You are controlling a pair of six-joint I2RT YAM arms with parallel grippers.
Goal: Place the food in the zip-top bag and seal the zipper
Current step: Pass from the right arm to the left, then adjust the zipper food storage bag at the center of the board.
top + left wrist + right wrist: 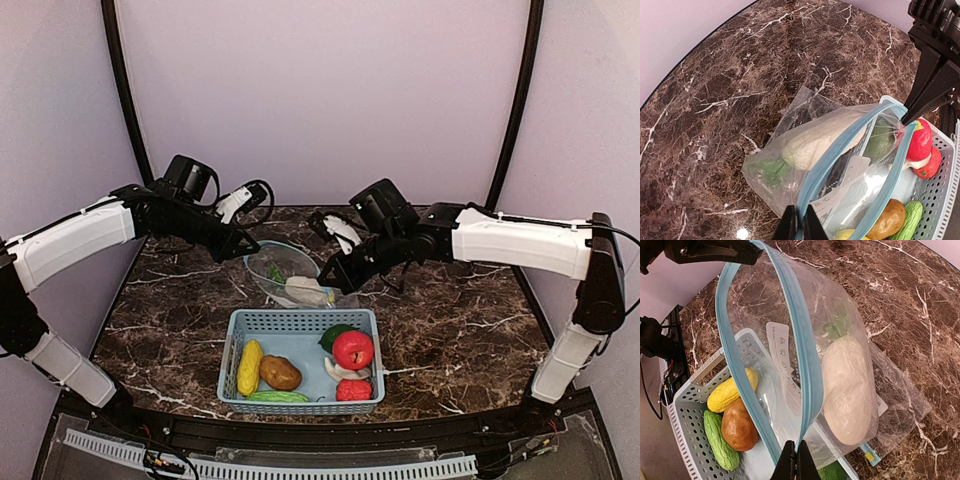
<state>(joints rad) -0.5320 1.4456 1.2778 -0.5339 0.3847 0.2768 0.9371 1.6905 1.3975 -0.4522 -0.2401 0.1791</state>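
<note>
A clear zip-top bag [280, 266] with a light blue zipper rim [807, 355] hangs open between my grippers, just behind the basket. A white radish [308, 291] with green leaves lies inside it [847, 390]. My left gripper [800, 225] is shut on one end of the rim. My right gripper [795, 462] is shut on the other end. In the basket lie yellow corn [250, 367], a brown potato [281, 373], a green pod [278, 397], a red apple [353, 349], a dark green fruit [333, 334], a white mushroom [345, 371] and a small red fruit [353, 390].
The light blue plastic basket [300, 316] stands at the near middle of the dark marble table [450, 320]. Black frame posts rise at the back left and back right. The table's near edge runs just in front of the basket.
</note>
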